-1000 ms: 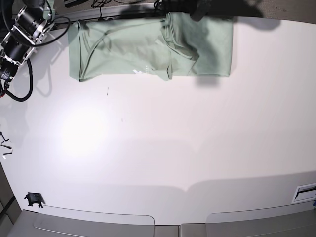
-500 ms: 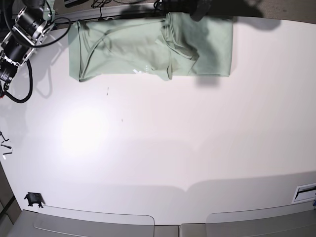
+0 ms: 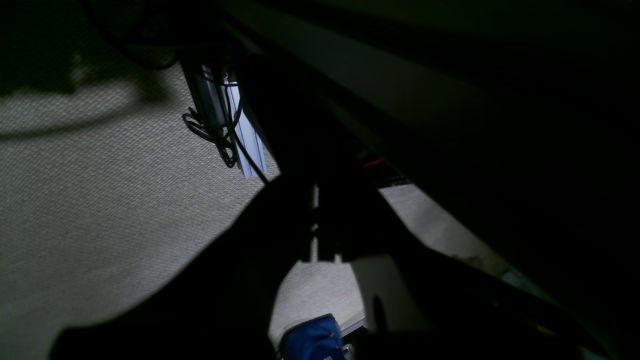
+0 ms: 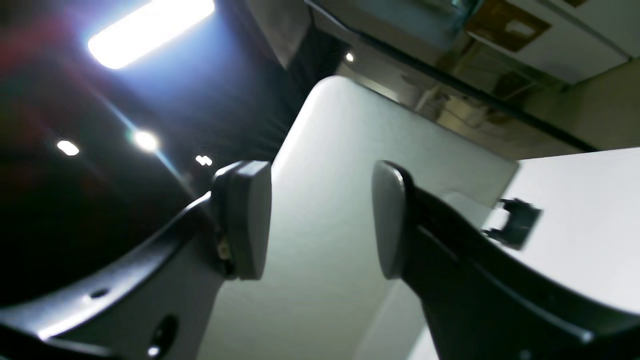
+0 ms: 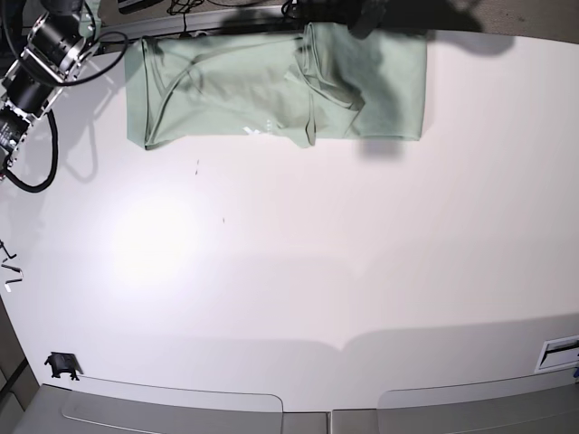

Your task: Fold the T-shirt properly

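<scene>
The pale mint-green T-shirt (image 5: 235, 90) lies flat along the far edge of the white table (image 5: 317, 271), partly folded, with its right part doubled over and a small white mark (image 5: 256, 131) near its front hem. It does not show in either wrist view. My right gripper (image 4: 315, 225) is open and empty and points up, away from the shirt; its arm (image 5: 41, 59) is at the table's far left corner. My left gripper (image 3: 314, 225) is a dark silhouette with only a thin slit between the jaws and nothing in them. Its arm (image 5: 348, 11) hangs over the shirt's far edge and shades it.
A small black clip (image 5: 61, 364) sits at the near left corner and also shows in the right wrist view (image 4: 515, 227). Cables (image 5: 36, 172) hang off the left edge. The left wrist view shows grey carpet (image 3: 100, 200) and a blue object (image 3: 312, 340).
The right arm at the far left corner has shifted slightly toward the near left. The T-shirt and the left arm have not moved.
</scene>
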### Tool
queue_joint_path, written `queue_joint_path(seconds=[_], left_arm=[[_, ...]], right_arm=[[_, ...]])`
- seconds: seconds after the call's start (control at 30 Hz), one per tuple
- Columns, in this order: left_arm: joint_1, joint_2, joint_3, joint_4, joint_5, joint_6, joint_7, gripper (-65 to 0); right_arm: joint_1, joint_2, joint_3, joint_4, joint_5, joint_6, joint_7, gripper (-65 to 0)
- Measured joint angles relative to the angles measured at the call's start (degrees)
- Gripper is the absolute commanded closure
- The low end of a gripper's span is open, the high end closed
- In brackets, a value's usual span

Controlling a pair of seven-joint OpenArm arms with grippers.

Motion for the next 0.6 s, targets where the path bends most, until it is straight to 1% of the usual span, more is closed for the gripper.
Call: queue_joint_path(seconds=[0.4,0.6], left_arm=[[0.0,-0.02,0.0,0.0,0.0,0.0,0.0,0.0],[0.0,-0.02,0.0,0.0,0.0,0.0,-0.07,0.0]], right_arm=[[0.17,-0.02,0.0,0.0,0.44,-0.02,0.07,-30.1],[5.57,0.37,0.04,0.0,0.42,-0.04,-0.07,-30.1]])
